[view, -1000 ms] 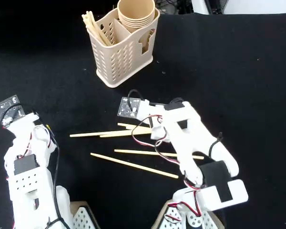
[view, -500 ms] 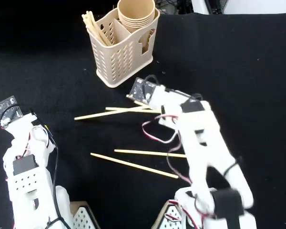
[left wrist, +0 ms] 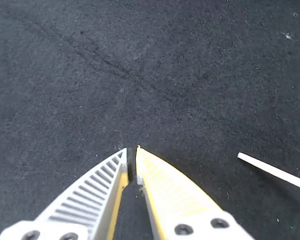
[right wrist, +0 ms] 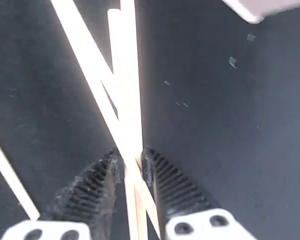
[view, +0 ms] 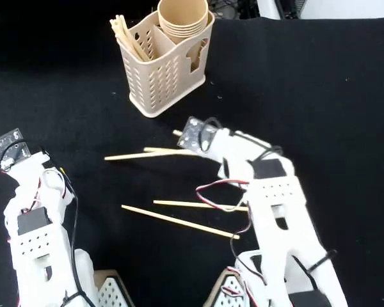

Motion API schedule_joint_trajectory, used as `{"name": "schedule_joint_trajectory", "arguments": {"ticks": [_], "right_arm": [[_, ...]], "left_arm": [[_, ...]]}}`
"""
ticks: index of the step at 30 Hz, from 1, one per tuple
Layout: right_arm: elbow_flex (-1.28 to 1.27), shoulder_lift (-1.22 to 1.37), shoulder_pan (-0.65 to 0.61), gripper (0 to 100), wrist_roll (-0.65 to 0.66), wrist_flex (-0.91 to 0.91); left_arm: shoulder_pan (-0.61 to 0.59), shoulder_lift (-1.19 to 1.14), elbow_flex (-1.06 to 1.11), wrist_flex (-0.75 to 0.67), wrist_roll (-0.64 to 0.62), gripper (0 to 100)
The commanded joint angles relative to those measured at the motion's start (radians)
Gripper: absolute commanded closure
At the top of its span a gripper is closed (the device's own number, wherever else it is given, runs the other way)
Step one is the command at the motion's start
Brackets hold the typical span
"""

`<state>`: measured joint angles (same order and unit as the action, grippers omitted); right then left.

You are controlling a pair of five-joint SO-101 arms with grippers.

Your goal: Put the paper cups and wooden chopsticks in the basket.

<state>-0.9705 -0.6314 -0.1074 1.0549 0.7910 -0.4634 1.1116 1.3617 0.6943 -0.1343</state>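
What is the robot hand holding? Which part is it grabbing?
The right gripper is shut on wooden chopsticks, pinching them near one end. The left gripper is shut and holds nothing.

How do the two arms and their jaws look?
Both arms are white with black motors, red and black wires and a dark wrist board. The left arm has ribbed jaws, one white, one yellow; the right arm has black toothed jaws.

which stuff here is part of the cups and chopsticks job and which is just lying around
Job: basket; paper cups stacked in it; stored chopsticks beside them; held chopsticks in the right gripper; two loose chopsticks on the table.
Lying about: cables behind the table.
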Motion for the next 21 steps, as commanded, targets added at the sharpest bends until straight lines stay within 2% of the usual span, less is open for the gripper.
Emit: {"name": "schedule_joint_trajectory", "arguments": {"ticks": [1, 12, 21], "right_arm": [[0.031, -0.077, 0.055, 98.6, 0.003, -0.02], [0.036, -0.269, 0.058, 98.6, -0.006, -0.012], [0.122, -0.335, 0.054, 98.6, -0.184, -0.018]], "left_arm": [[-0.01, 0.006, -0.045, -0.015, -0.006, 95], [-0.008, 0.006, -0.045, -0.015, -0.008, 95], [-0.008, 0.006, -0.045, -0.015, -0.008, 95]]}}
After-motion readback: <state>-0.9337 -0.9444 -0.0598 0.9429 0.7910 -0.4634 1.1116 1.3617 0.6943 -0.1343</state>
